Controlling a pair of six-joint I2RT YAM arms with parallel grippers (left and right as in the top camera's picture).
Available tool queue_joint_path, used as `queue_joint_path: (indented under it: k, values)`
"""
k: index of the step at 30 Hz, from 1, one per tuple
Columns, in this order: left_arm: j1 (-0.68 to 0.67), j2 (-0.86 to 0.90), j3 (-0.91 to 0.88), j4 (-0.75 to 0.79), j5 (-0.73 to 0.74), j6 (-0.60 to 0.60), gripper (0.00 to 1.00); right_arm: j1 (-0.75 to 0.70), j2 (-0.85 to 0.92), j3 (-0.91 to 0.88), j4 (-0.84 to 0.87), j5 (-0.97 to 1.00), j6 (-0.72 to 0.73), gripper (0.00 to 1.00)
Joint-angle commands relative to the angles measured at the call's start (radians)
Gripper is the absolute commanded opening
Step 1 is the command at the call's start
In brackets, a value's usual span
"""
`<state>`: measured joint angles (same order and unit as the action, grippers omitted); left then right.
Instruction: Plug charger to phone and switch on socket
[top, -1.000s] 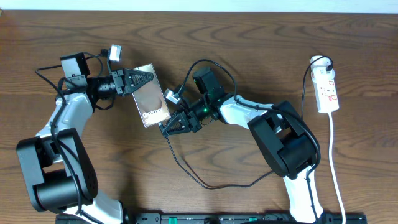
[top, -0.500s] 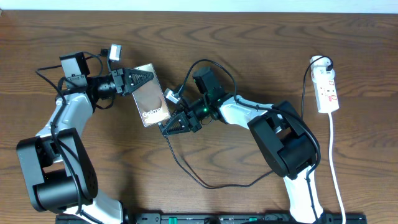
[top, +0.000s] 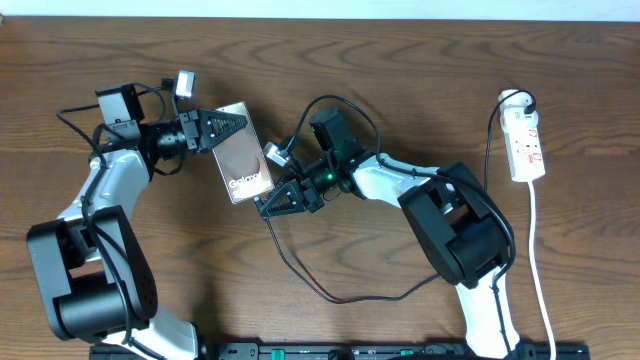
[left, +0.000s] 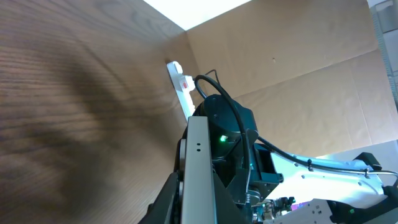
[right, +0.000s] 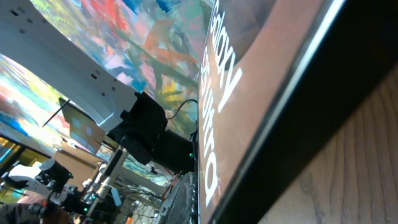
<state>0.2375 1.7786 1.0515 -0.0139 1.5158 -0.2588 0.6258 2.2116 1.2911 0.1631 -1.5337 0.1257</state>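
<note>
Nothing has shifted since the earlier views; both arms hold the same pose. Left fingers (top: 226, 123) are clenched on the far end of the phone (top: 245, 160), whose long axis runs down toward the right fingers (top: 288, 199). Those look clamped on the charger (top: 334, 298) tip, right at the phone's near short edge. The socket (top: 527, 140) lies well apart, nearer the right arm.

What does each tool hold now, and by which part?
Left tool clamps the phone by its far end. Right tool seems to pinch the charger near its connector, at the phone's near end.
</note>
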Motion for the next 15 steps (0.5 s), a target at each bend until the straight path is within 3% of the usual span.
queue_joint_path:
  k: [1,15]
  values:
    - [-0.01,0.005,-0.002,0.005,0.036,-0.013,0.07,0.018,-0.01,0.008,0.005,0.006,0.001,0.01]
    - [-0.01,0.005,-0.002,0.004,0.038,-0.013,0.07,0.018,-0.01,0.008,0.005,0.024,0.001,0.01]
